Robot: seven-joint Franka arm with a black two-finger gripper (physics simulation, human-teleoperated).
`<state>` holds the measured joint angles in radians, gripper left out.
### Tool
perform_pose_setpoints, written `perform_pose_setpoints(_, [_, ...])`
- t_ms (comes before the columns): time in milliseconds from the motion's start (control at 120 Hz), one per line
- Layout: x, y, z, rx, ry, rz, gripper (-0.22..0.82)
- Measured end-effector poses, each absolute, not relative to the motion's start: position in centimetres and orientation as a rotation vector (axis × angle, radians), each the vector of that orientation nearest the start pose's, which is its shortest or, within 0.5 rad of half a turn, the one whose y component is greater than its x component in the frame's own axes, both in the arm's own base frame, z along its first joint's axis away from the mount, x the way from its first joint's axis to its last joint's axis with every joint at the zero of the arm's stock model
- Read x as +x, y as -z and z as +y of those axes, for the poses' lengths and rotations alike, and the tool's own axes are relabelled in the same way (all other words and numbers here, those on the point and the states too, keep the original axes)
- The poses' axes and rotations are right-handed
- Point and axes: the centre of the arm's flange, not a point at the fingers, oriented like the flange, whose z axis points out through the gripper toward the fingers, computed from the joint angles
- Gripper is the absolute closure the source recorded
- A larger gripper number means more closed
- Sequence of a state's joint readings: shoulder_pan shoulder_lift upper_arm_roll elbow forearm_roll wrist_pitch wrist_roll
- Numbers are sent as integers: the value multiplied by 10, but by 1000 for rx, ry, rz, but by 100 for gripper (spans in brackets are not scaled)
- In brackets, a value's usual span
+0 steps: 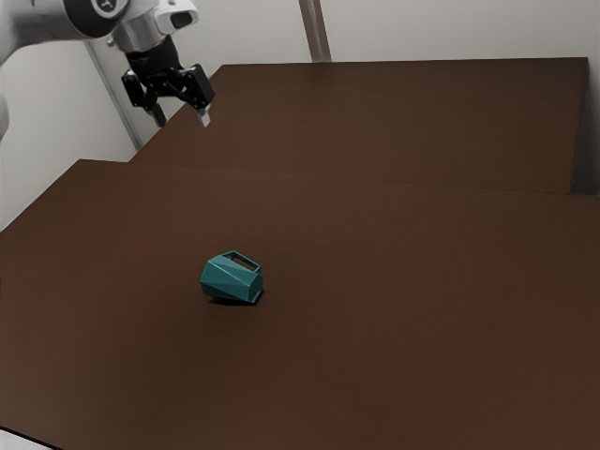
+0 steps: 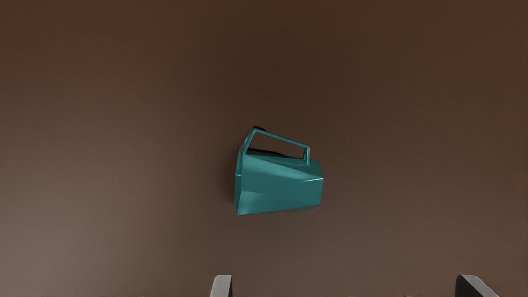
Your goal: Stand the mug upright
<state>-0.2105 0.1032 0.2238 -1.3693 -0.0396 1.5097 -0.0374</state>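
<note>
Aiming gripper [image 1: 183, 122], wide open and empty, down at mug [image 2: 280, 185], on its side well in from edges of table [image 1: 375, 356]. Best turned to straddle mug, clear of handle [image 2: 282, 137]; grip firmly, lift, tilt base-down, lower softly.

Side cam far, wrist cam nearer overhead, both incl. mug [image 2: 280, 185].

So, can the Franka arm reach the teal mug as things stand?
Likely yes: the gripper hangs open above the table, and I see nothing between it and the teal mug, which lies on its side. It would have to descend first.
</note>
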Motion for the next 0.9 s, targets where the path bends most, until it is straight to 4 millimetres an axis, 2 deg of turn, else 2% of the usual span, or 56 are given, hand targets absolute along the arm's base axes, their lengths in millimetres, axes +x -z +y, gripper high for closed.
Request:
perform_pose_setpoints(125, [576, -645, 4, -3198, -2, -108, 2])
perform_pose_setpoints(183, [570, -618, 21, -3223, -90, -157, 2])
perform_pose_setpoints(242, [565, -577, 58, -3287, -195, -281, 2])
perform_pose_setpoints(367, [535, -495, 160, -3424, -340, -662, 2])
perform_pose_setpoints(433, [529, -449, 194, -3487, -393, -814, 2])
perform_pose_setpoints(475, [533, -423, 198, -3525, -424, -847, 2])
perform_pose_setpoints(575, [547, -364, 193, -3607, -488, -867, 2])
perform_pose_setpoints(617, [546, -341, 189, -3640, -520, -878, 2])
perform_pose_setpoints(675, [537, -318, 189, -3677, -544, -887, 2])
perform_pose_setpoints(775, [533, -308, 192, -3763, -460, -820, 2])
perform_pose_setpoints(900, [542, -318, 186, -3921, -223, -723, 2])
